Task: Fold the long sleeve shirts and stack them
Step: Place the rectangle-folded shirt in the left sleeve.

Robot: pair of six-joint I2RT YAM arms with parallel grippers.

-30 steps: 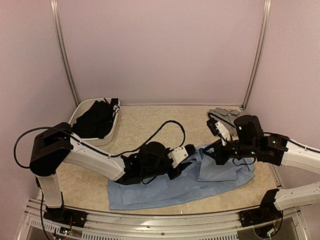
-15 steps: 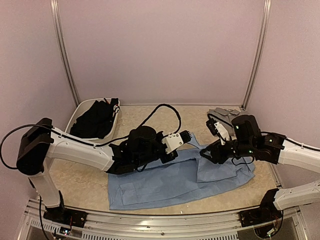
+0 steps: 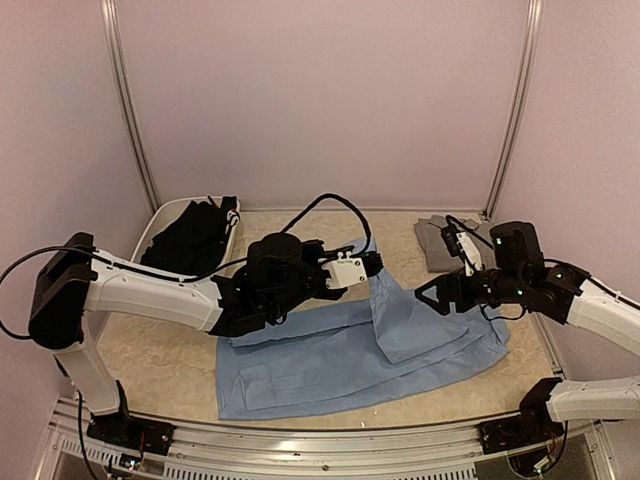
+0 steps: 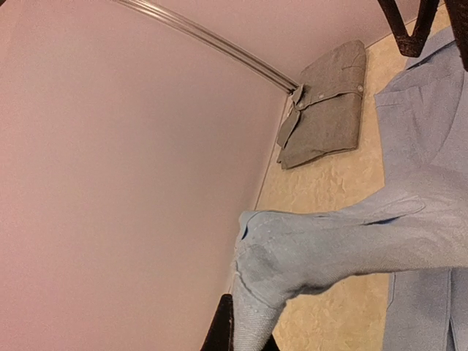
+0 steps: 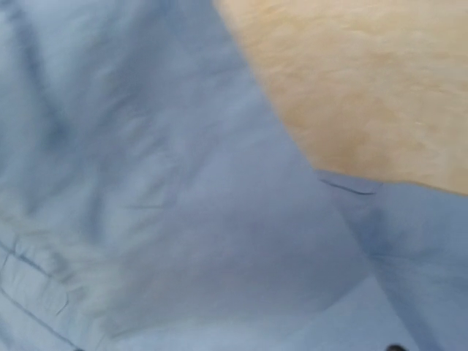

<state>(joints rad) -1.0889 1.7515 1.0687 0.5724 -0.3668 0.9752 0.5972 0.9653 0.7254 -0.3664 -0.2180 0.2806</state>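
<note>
left pincer (image 3: 374,263) pinches sleeve, light blue shirt (image 3: 330,362) lying left-right.

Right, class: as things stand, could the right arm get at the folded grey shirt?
Probably yes. The grey shirt lies uncovered just beyond the right end effector, which is open and empty, with nothing between them.

The light blue shirt (image 3: 340,360) lies spread across the lower centre, one part rising to a peak mid-frame. The grey shirt (image 3: 432,238) sits folded upper right. The black shirt (image 3: 190,240) is crumpled upper left.
</note>
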